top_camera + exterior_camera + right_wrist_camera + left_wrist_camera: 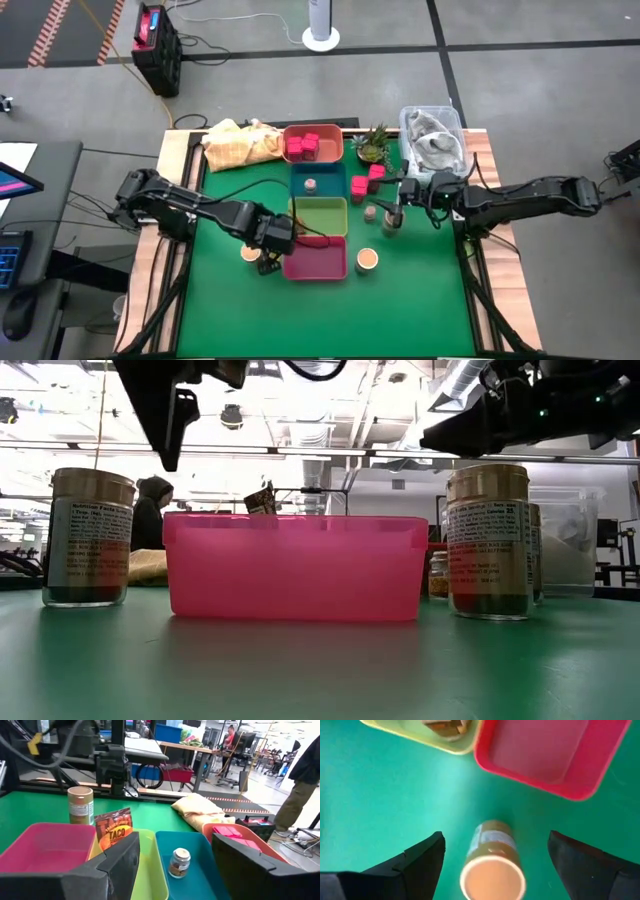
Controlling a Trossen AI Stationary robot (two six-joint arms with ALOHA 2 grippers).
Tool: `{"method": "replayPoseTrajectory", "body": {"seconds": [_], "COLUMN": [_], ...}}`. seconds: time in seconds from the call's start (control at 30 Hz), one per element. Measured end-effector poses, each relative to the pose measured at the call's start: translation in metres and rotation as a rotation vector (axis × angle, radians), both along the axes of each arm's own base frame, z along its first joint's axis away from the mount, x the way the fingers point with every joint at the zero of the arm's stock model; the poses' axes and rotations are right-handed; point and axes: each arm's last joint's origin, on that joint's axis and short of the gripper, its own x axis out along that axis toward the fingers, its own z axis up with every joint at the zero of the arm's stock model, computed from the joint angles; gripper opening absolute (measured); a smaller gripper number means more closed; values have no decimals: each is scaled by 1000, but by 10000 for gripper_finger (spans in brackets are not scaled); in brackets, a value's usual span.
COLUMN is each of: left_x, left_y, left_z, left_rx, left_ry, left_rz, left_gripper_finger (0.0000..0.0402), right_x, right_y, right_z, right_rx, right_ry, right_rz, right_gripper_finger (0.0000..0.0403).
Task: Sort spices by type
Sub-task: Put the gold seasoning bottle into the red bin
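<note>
Green tabletop point(230, 300): four trays stacked in a column mid-table, pink tray point(316, 261) nearest the front edge. Left gripper point(262, 256) hanging over tan-lidded jar point(492, 870) just left of pink tray, jaws spread wide, holding nothing. Right gripper point(398, 190) near right edge, jaws half open, empty
</note>
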Motion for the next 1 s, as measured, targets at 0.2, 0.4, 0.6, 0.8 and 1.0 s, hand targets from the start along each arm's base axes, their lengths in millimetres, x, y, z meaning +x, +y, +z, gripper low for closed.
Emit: {"method": "replayPoseTrajectory", "body": {"seconds": [0.2, 0.4, 0.6, 0.8, 1.0], "left_x": [-6, -9, -21, -26, -28], "left_y": [-10, -20, -26, -31, -33], "left_z": [-12, -27, -48, -57, -58], "left_rx": [60, 60, 72, 41, 34], "left_ry": [13, 3, 74, 96, 111], "left_rz": [-3, -6, -12, -8, -22], "left_gripper_finger": [342, 342, 342, 342, 338], "right_x": [0, 1, 1, 0, 0], "right_y": [2, 3, 3, 3, 3], "right_z": [0, 1, 1, 1, 0], "right_rx": [-4, -2, 9, 18, 20], "right_ry": [2, -8, -12, -12, -8], "right_rz": [10, 21, 20, 19, 19], "right_gripper_finger": [276, 276, 276, 276, 276]}}
